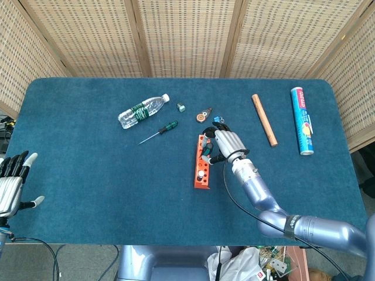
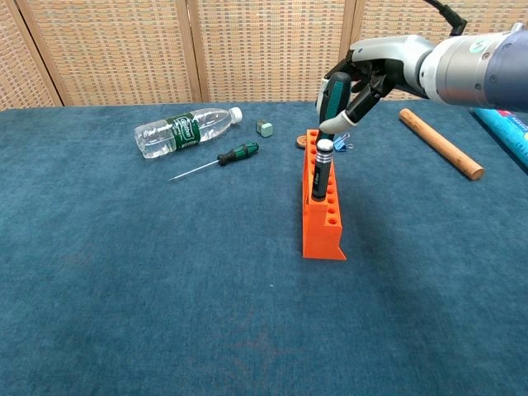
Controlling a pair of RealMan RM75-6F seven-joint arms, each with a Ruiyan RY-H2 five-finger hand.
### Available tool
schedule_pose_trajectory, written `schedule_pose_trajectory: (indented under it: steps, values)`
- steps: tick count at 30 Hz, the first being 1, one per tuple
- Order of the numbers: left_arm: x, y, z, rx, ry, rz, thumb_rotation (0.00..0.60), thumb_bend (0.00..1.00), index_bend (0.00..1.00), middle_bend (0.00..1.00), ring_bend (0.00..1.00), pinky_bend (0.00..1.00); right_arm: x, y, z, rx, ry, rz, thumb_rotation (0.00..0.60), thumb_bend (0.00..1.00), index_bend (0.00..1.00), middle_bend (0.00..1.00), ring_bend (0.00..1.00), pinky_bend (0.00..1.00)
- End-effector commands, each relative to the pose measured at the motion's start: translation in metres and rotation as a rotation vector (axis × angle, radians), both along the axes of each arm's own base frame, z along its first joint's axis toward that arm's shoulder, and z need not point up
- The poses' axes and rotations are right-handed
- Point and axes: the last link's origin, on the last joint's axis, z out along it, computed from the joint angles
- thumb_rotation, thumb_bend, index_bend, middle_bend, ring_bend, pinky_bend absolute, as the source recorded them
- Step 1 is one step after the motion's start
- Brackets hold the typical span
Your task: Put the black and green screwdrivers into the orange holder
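Our right hand point(image 2: 367, 74) pinches the black-and-green-handled screwdriver point(image 2: 332, 97) upright over the far end of the orange plastic slotted holder point(image 2: 322, 219). It looks light and rigid; we judge the ribbed handle the best hold. A second one point(image 1: 160, 132) lies near the bottle. Our left hand point(image 1: 12, 181) rests spread, holding nothing

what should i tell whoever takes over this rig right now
Right hand grips a black and green screwdriver upright over the far end of the orange holder; whether its tip is in a hole cannot be told.
Left hand is open at the table's near left edge.
Done: one dark-handled driver stands in the holder.
Left: seat the held one, then fetch the second screwdriver lying by the bottle.
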Motion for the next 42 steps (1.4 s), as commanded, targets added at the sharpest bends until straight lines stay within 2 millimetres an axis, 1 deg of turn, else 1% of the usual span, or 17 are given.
schedule_pose_trajectory:
  steps: [1, 15, 17, 22, 27, 33, 42]
  values:
    - [0.0, 0.0, 0.0, 0.0, 0.0, 0.0, 0.6, 0.0, 0.0, 0.0, 0.0, 0.0, -0.001, 0.0, -0.002, 0.003, 0.01, 0.0, 0.6, 0.39, 0.65, 0.23, 0.0, 0.0]
    - [-0.001, 0.001, 0.0, 0.0, 0.002, 0.006, 0.6, 0.0, 0.0, 0.0, 0.0, 0.0, -0.001, 0.0, -0.01, 0.023, 0.044, 0.0, 0.6, 0.39, 0.65, 0.23, 0.0, 0.0]
    - [-0.001, 0.001, -0.001, -0.001, 0.003, 0.007, 0.6, 0.0, 0.0, 0.0, 0.0, 0.0, -0.001, 0.0, -0.011, 0.027, 0.042, 0.003, 0.6, 0.38, 0.63, 0.23, 0.0, 0.0]
    - [-0.002, 0.002, -0.001, -0.001, 0.004, 0.008, 0.6, 0.0, 0.0, 0.0, 0.0, 0.0, 0.0, 0.001, -0.012, 0.034, 0.036, 0.013, 0.6, 0.36, 0.53, 0.23, 0.0, 0.0]
    - [-0.002, 0.002, -0.001, -0.001, 0.003, 0.007, 0.6, 0.0, 0.0, 0.0, 0.0, 0.0, 0.001, 0.001, -0.012, 0.035, 0.032, 0.017, 0.6, 0.34, 0.46, 0.23, 0.0, 0.0]
    - [-0.002, 0.001, 0.0, 0.001, 0.002, 0.007, 0.6, 0.0, 0.0, 0.0, 0.0, 0.0, 0.001, 0.001, -0.012, 0.035, 0.034, 0.02, 0.6, 0.3, 0.42, 0.23, 0.0, 0.0]
    - [-0.002, 0.001, 0.0, 0.0, 0.002, 0.007, 0.6, 0.0, 0.0, 0.0, 0.0, 0.0, 0.001, 0.003, -0.011, 0.038, 0.031, 0.026, 0.6, 0.29, 0.41, 0.23, 0.0, 0.0]
